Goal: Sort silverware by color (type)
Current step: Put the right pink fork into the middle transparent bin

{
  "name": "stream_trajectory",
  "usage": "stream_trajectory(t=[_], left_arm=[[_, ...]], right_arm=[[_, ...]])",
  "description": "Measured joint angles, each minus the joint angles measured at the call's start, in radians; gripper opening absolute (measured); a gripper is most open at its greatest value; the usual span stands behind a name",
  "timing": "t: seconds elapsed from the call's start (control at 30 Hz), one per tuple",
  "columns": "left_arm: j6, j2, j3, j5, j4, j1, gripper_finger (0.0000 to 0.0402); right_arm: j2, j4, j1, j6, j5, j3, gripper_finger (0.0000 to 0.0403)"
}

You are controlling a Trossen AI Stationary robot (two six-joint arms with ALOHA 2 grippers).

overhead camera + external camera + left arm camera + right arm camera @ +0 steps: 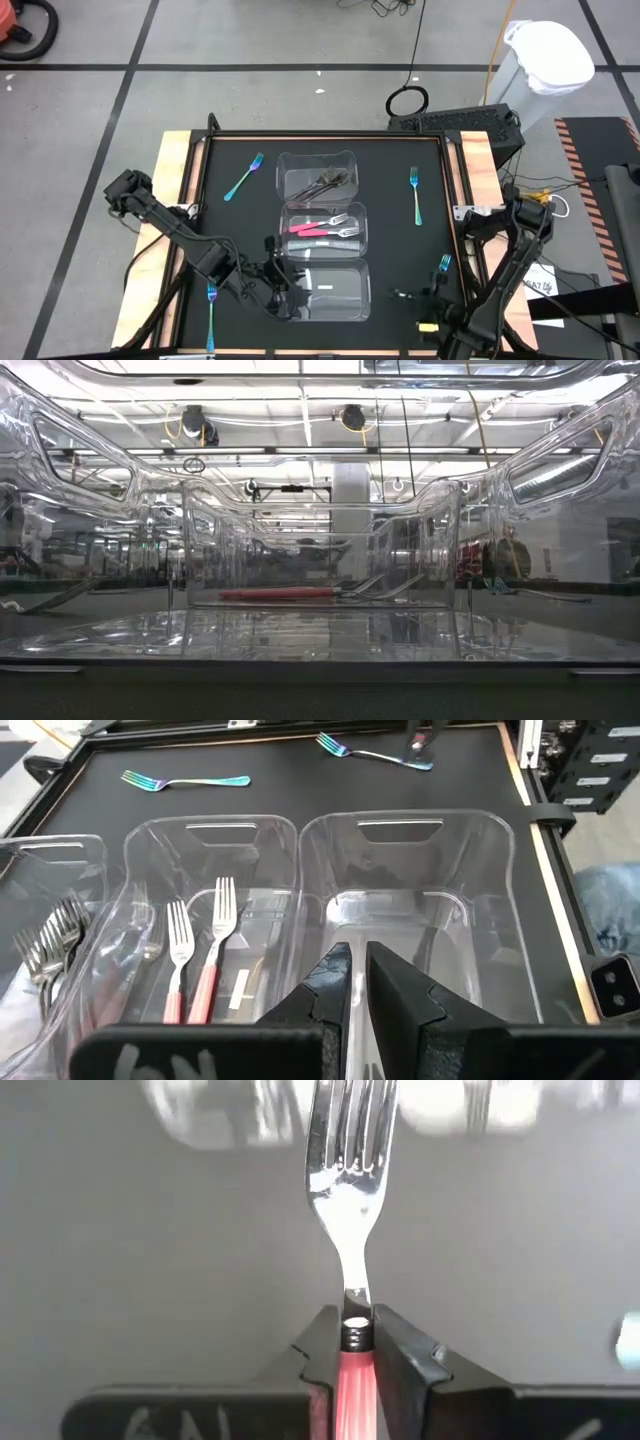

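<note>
Three clear containers stand in a row at the table's middle. The far one [318, 180] has dark grey forks in it, the middle one [325, 228] has pink-handled forks [195, 970], and the near one [330, 292] has none. My right gripper [402, 295], right of the near container, is shut on a pink-handled fork [350, 1200]. My left gripper [288, 292] is shut at the near container's left wall. Blue forks lie flat on the mat at the far left [243, 177], far right [415, 195], near left [211, 308] and near right [443, 264]. My left gripper [357, 965] has its two fingers close together over the near container's left rim [340, 905]. The fingers themselves hide the place of contact. The container stands flat on the mat. My right gripper [355, 1330] pinches the pink fork between its two fingers at the top of the handle [355, 1365], just behind the dark collar. The fingers lie along the fork, and the handle runs back between them. The neck and tines [350, 1130] stick out past the fingertips, touching nothing that shows.
The black mat [240, 230] has wooden borders left and right. Bare mat lies on both sides of the container row. Beyond the far edge are a black box with cables [455, 122] and a white bin [545, 60] on the floor.
</note>
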Motion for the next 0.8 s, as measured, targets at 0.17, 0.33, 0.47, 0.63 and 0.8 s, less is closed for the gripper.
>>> stream_trajectory(t=[0.17, 0.33, 0.47, 0.63, 0.8], left_arm=[[-0.007, 0.009, 0.0, -0.002, 0.044, 0.001, 0.0038], [0.002, 0.033, 0.0, 0.001, 0.096, -0.012, 0.0038], [0.002, 0.038, 0.0, 0.001, 0.13, -0.012, 0.0038], [0.002, 0.038, 0.0, -0.001, 0.211, -0.015, 0.0038], [0.073, 0.068, 0.0, -0.01, 0.319, -0.023, 0.0038]], right_arm=[[0.0, 0.006, -0.019, -0.186, 0.12, 0.072, 0.0036], [-0.001, 0.008, -0.048, -0.331, 0.144, 0.126, 0.0036], [-0.009, 0.021, -0.064, -0.42, 0.144, 0.152, 0.0036], [-0.054, 0.101, -0.069, -0.567, 0.149, 0.152, 0.0036], [-0.097, 0.205, -0.053, -0.726, 0.204, 0.15, 0.0036]])
